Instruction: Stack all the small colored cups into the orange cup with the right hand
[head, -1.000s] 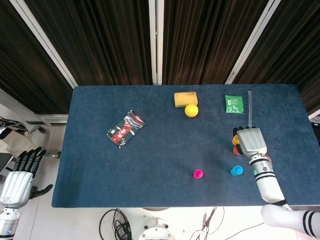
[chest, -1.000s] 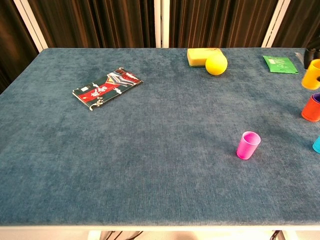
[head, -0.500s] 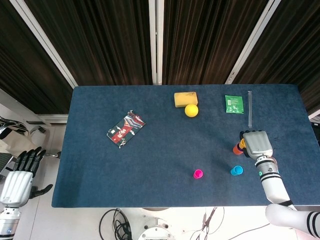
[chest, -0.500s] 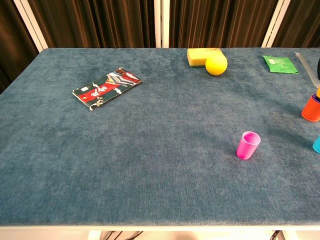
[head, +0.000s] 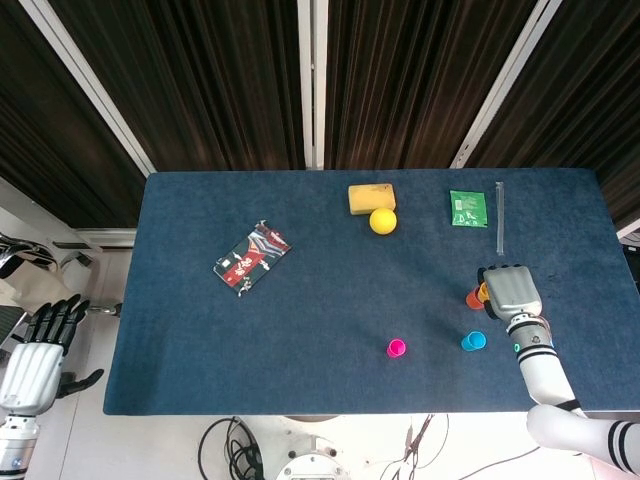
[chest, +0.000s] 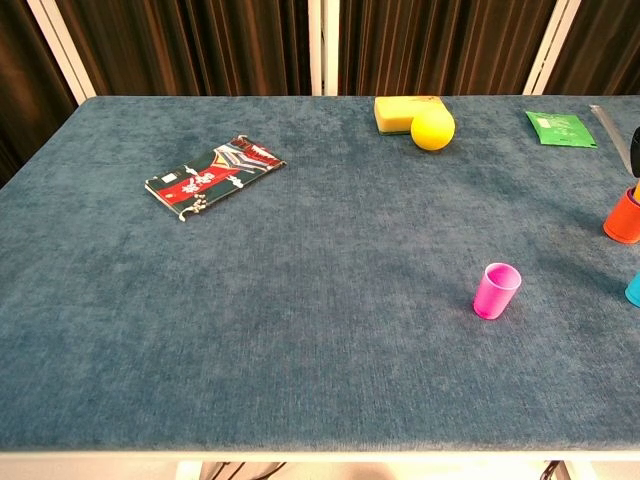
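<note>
The orange cup (head: 473, 297) (chest: 622, 218) stands on the right part of the table. A yellow cup (head: 483, 290) (chest: 636, 192) sits low in its mouth, showing only as a sliver. My right hand (head: 513, 291) covers both from the right and is letting go of the yellow cup; in the chest view just a dark fingertip shows at the frame edge. A blue cup (head: 473, 341) (chest: 634, 290) stands just in front of the orange one. Further left a pink cup (head: 397, 348) (chest: 496, 290) stands alone. My left hand (head: 42, 345) hangs off the table's left side, fingers apart, holding nothing.
At the back lie a yellow sponge (head: 371, 197) (chest: 404, 111) with a yellow ball (head: 382, 221) (chest: 432, 129) touching it, a green packet (head: 467, 209) (chest: 560, 128) and a thin grey strip (head: 499, 217). A patterned packet (head: 251, 258) (chest: 214, 176) lies at the left.
My right hand has come down and towards the front with the yellow cup, lowering it from the air into the orange cup. The left hand has barely shifted.
</note>
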